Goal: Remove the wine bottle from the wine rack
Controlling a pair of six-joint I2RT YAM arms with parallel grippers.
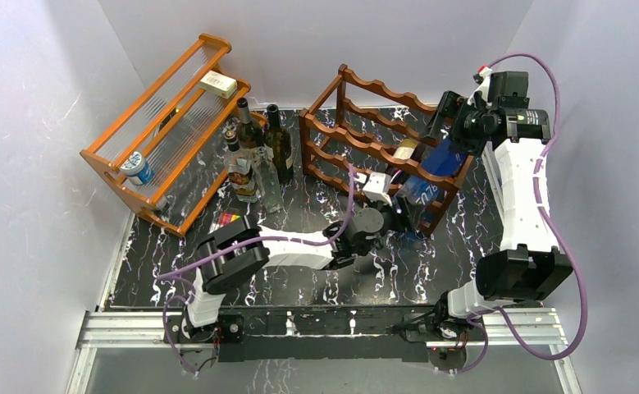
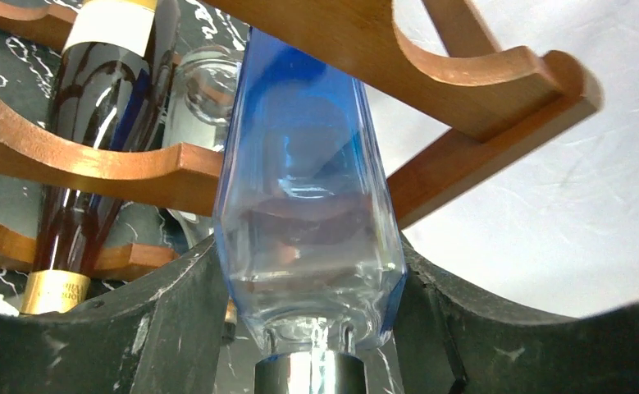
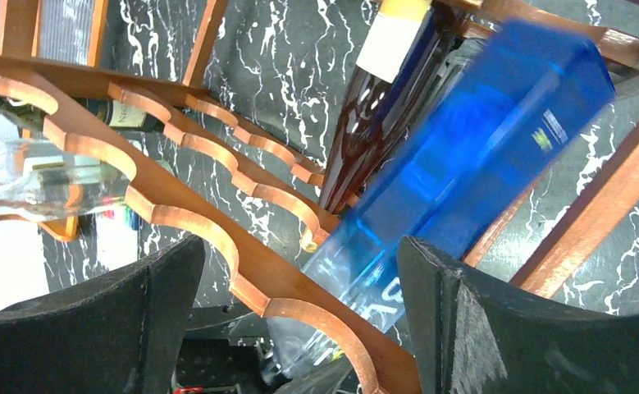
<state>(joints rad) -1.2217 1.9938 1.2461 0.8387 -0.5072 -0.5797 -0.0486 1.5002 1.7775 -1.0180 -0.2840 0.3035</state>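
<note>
The dark reddish-brown wine rack (image 1: 357,131) stands at the back centre of the marbled table. A blue, square-sided wine bottle (image 1: 431,176) lies slanted in the rack's right end, neck toward me. My left gripper (image 2: 312,304) is shut on its clear shoulder (image 2: 308,189), one finger pressed on each side just above the capped neck. Beside it in the rack rest a dark bottle with a cream label (image 2: 94,123) and a clear bottle (image 2: 205,90). My right gripper (image 3: 299,312) hangs open above the rack's scalloped rail (image 3: 217,213), with the blue bottle (image 3: 463,156) below it, untouched.
A lighter orange shelf (image 1: 168,123) at the back left holds a can (image 1: 139,168) and a small box (image 1: 217,82). Several upright bottles (image 1: 258,156) stand between that shelf and the rack. White walls enclose the table on three sides.
</note>
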